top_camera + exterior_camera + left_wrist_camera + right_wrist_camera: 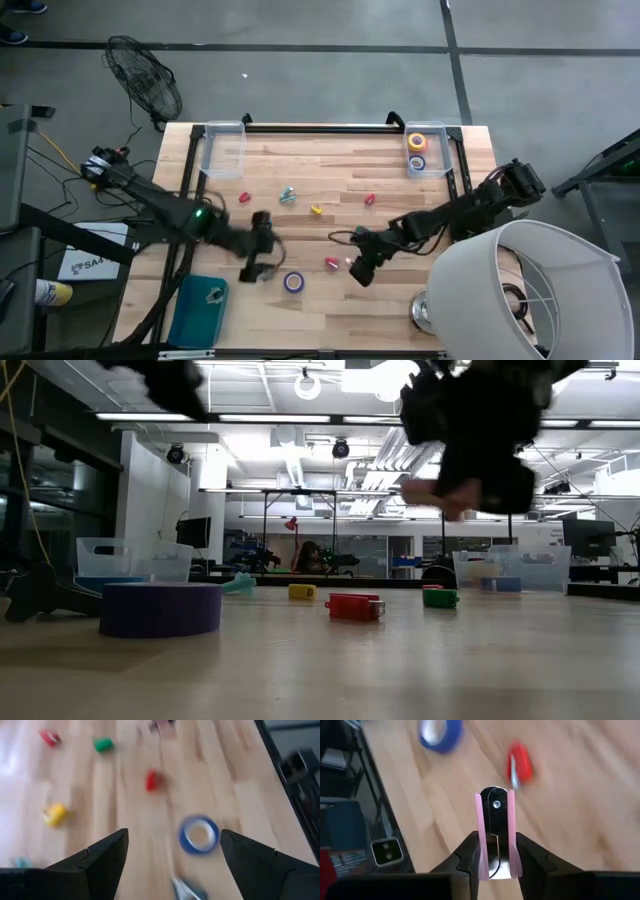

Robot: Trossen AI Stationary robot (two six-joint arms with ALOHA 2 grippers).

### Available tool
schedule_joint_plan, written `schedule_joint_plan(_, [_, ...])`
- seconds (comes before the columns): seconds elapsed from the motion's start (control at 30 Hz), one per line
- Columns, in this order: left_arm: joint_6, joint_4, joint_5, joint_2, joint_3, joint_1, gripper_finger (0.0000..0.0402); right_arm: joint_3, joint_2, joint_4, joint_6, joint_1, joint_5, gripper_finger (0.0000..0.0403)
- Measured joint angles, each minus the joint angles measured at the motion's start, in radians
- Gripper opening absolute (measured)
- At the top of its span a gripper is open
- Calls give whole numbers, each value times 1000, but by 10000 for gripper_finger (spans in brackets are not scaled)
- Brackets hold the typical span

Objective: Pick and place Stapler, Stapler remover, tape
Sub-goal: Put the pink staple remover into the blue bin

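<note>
Pale planked wooden table (400, 310), grain running across it. Right gripper (495, 851) lifted above the boards near table centre, its fingers clamped on a stapler remover (495, 832) — pink plastic side grips with a rounded metal claw and a rivet between them. Just toward 9 o'clock of it in the high view lies a small red stapler (332, 263), solid and blocky. Farther toward 9 o'clock, a ring-shaped blue tape roll (293, 282) with a pale hollow centre lies flat on the wood. Left gripper (262, 268) hovers beside that roll, its two dark fingers wide apart, holding nothing. Toward 12 o'clock — four tiny pieces scattered in a loose row: two red, one yellow, one teal. Two clear plastic bins sit at the far corners; the right bin (441, 165) holds two tape rolls, yellow and purple. A teal tray (190, 320) lies at the near left edge.
</note>
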Motion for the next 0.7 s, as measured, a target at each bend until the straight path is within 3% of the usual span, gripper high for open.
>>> schedule_joint_plan(0.27, [226, 187, 149, 0, 1, 275, 312, 150, -1, 1, -406, -131, 116, 83])
schedule_joint_plan(0.47, [268, 305, 257, 0, 1, 420, 312, 261, -3, 1, -677, -225, 151, 83])
schedule_joint_plan(0.7, [266, 341, 291, 0, 1, 511, 312, 318, -3, -30, -893, -316, 120, 83])
